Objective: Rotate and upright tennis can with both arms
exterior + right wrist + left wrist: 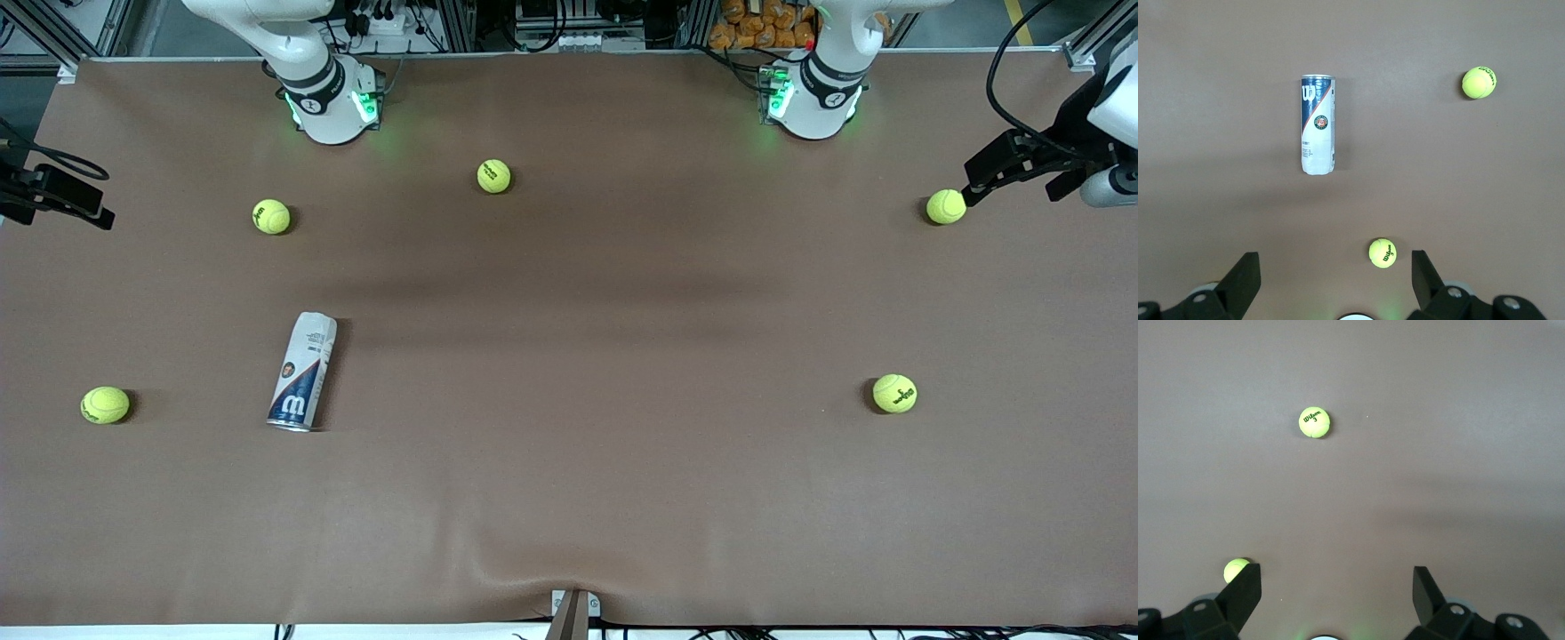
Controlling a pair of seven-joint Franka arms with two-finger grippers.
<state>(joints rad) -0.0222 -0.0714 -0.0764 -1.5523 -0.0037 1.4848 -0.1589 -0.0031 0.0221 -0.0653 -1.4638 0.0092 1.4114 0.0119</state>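
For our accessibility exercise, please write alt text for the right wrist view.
A tennis can lies on its side on the brown table, untouched. Two tennis balls lie beside it, and the open right gripper hovers above.

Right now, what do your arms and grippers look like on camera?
Both arms are glossy white with black bands; the right arm's base and the left arm's base glow green. The left gripper and right gripper have black, angular fingers.

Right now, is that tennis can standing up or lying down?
Lying down: the tennis can rests lengthwise on the table, label facing up.
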